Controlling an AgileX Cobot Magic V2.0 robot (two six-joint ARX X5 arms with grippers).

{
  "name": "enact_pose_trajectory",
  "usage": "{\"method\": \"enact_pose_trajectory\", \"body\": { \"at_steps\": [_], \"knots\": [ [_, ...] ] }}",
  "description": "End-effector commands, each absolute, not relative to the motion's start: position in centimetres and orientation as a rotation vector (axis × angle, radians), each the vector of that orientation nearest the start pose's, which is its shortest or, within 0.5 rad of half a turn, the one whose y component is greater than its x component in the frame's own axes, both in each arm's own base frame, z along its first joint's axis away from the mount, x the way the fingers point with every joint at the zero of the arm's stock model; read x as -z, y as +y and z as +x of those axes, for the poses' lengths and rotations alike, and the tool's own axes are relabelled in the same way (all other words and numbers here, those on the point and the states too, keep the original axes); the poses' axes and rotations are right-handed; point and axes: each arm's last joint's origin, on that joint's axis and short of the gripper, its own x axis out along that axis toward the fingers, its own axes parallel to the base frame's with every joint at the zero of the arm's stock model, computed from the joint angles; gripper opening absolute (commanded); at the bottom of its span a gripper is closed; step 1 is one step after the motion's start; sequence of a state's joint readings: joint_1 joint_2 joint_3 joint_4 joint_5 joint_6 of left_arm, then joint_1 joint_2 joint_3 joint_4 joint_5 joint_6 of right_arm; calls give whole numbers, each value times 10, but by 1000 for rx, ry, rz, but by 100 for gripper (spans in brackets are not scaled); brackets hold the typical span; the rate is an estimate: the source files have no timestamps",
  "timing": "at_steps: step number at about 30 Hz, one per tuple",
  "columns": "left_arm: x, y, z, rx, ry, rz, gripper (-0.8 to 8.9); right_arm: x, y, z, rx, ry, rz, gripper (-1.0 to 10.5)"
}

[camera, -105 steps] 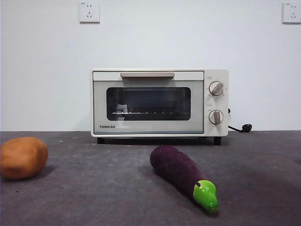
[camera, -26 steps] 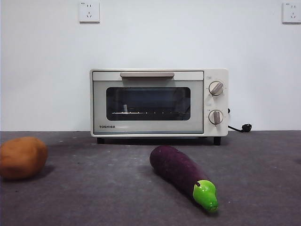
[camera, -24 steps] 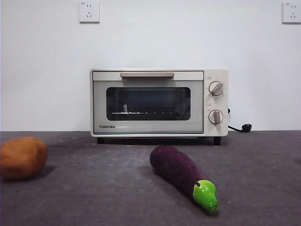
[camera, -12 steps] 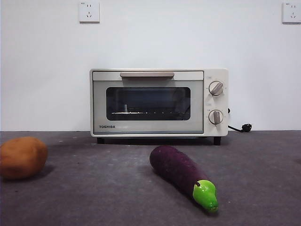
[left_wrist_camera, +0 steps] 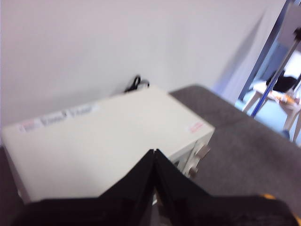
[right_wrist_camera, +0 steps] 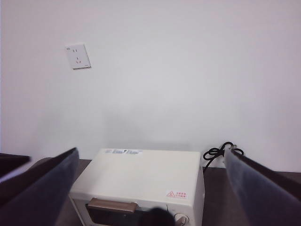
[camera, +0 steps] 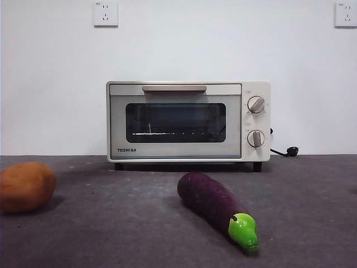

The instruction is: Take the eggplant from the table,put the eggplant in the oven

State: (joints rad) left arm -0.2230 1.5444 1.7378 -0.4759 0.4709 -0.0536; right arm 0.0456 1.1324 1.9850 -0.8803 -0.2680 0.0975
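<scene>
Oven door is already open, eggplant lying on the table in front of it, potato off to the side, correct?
Not quite: the front view shows the oven door shut, handle up. The eggplant does lie on the table in front, the potato off to the side.

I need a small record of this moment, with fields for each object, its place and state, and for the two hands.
eggplant: lies on the table in front of the oven, green stem cap toward the camera, not held
oven: stands at the back by the wall, door closed
potato: on the table, far to one side, apart from the eggplant
left hand: closed, empty, above the oven top
right hand: open wide, empty, raised and facing the oven
task progress: eggplant not yet grasped
</scene>
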Motion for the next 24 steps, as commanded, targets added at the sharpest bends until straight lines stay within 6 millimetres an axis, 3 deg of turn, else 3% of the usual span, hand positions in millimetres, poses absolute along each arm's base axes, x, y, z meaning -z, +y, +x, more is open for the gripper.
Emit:
{"method": "enact_pose_trajectory", "body": {
  "at_steps": [1, 12, 24],
  "knots": [
    [-430, -96, 340, 702, 337, -57, -6, -564, 13, 120, -317, 48, 104, 701],
    [-363, -131, 392, 702, 468, 0, -6, -558, 14, 127, -315, 105, 109, 700],
    [-322, -162, 407, 685, 528, 141, -6, -554, 14, 135, -313, 148, 109, 697]
  ]
}}
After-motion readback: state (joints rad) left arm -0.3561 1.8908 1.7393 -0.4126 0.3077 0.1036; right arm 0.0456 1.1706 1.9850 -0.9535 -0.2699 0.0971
